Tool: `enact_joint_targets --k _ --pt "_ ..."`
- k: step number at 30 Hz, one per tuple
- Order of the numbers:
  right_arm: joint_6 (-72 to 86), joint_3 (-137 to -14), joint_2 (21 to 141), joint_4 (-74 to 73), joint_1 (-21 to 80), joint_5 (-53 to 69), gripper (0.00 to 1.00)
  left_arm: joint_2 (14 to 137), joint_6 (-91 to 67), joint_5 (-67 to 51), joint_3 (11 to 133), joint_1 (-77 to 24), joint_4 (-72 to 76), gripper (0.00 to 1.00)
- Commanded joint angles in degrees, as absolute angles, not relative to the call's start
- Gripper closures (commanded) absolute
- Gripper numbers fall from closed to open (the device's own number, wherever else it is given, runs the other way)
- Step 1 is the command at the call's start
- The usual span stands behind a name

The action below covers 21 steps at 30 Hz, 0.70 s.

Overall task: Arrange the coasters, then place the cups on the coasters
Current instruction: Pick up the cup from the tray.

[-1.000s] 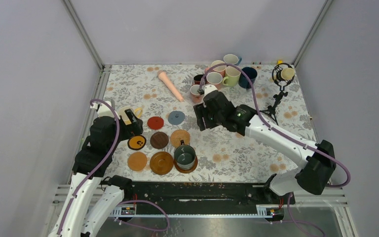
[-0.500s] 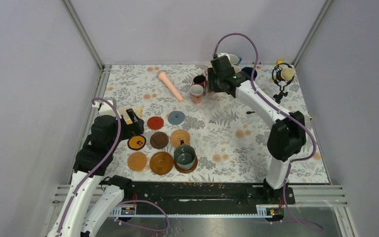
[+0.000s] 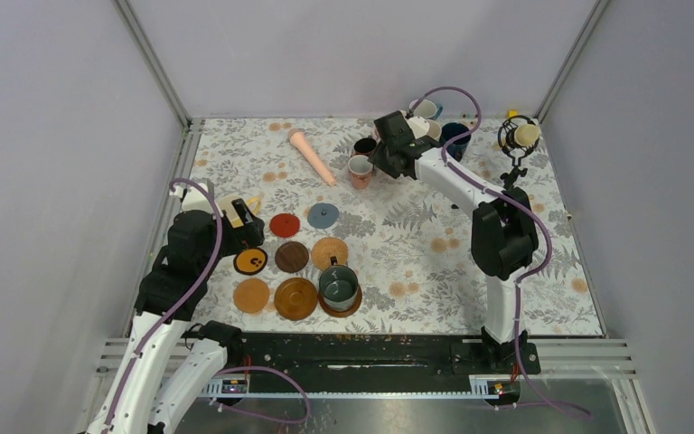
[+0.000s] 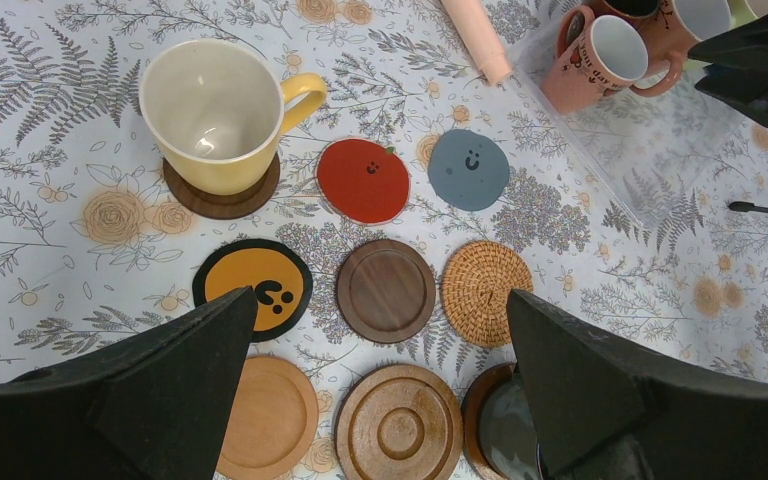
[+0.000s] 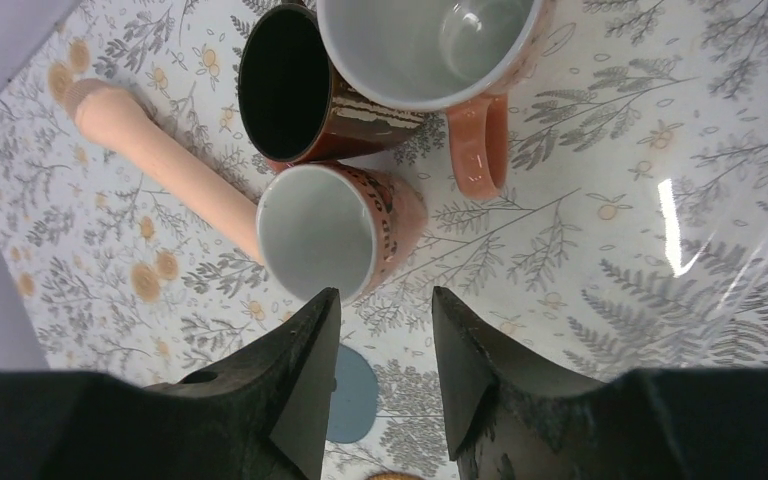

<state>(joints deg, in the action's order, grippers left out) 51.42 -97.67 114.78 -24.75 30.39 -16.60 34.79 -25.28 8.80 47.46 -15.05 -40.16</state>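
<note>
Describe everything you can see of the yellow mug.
The yellow mug looks like glossy ceramic: yellow outside, pale cream inside, with one loop handle pointing right in the left wrist view. It stands upright and empty on a dark brown coaster, to the left of the red coaster. Nothing else touches it.

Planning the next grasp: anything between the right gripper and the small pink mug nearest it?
Nothing visible. The right gripper hangs open just short of the pink mug, with only bare tablecloth between. The dark mug crowds its far side, and the pink stick lies close beside it.
</note>
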Motion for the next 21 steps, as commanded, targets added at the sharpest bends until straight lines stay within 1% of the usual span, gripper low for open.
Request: enact_joint_targets --k 1,10,15,17,21 --pt "59.1 -99.9 116.9 -22.3 30.8 -17.2 0.54 34.6 -24.6 7.8 48.0 -14.9 -37.2 0.01" --pt "63.8 -101.7 121.5 -20.5 30.9 -13.9 0.55 33.9 -24.6 8.4 48.0 -15.6 -37.4 0.01" --pt "64.6 -101.7 122.5 -20.4 31.3 -14.6 0.56 33.9 -24.6 8.7 48.0 -15.9 -37.6 0.01" --pt "64.3 -102.1 122.8 -20.5 31.3 -15.0 0.58 33.8 -24.6 8.7 48.0 -15.9 -37.6 0.01" --pt "64.3 -102.2 123.1 -20.5 31.2 -14.6 0.66 33.8 -24.7 9.1 48.1 -16.0 -37.7 0.01"
